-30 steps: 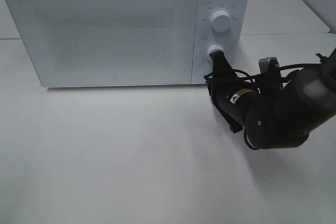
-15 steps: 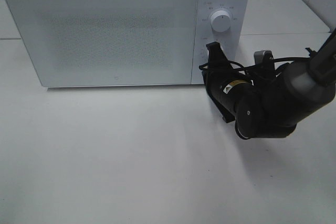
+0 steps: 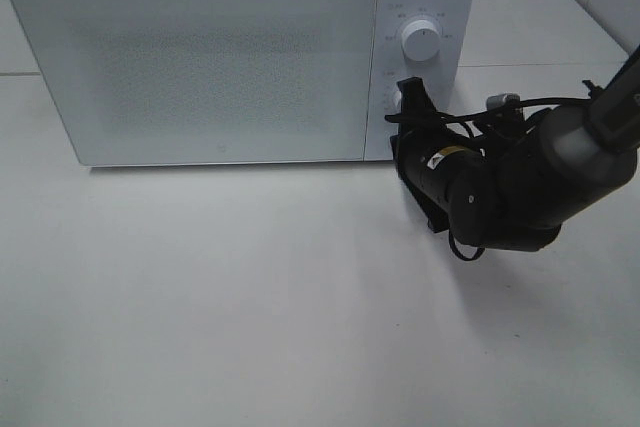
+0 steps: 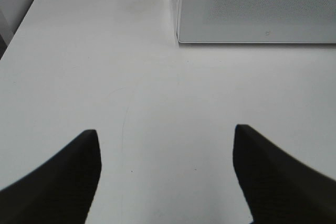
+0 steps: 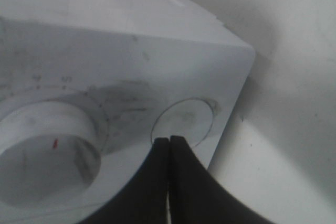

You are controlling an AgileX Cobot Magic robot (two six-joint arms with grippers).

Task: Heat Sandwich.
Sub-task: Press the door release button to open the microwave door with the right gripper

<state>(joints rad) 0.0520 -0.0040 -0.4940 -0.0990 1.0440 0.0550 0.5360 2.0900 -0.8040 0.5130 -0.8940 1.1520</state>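
**Right pincer shut at microwave panel**

The right pincer point(image 5: 169, 142), shut and empty, has its tips at a round button point(image 5: 186, 119) beside a knob point(image 5: 47, 161). The left pincer point(image 4: 165, 129) hangs wide over the desk point(image 4: 157, 87). The microwave point(image 3: 210, 57) door is closed, and the sandwich cannot be seen.

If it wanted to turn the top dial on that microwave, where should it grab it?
Pinch the top dial across its round side wall, coming straight at the front of the microwave. It stands out from the flat panel as a short cylinder, so open jaws should straddle it.
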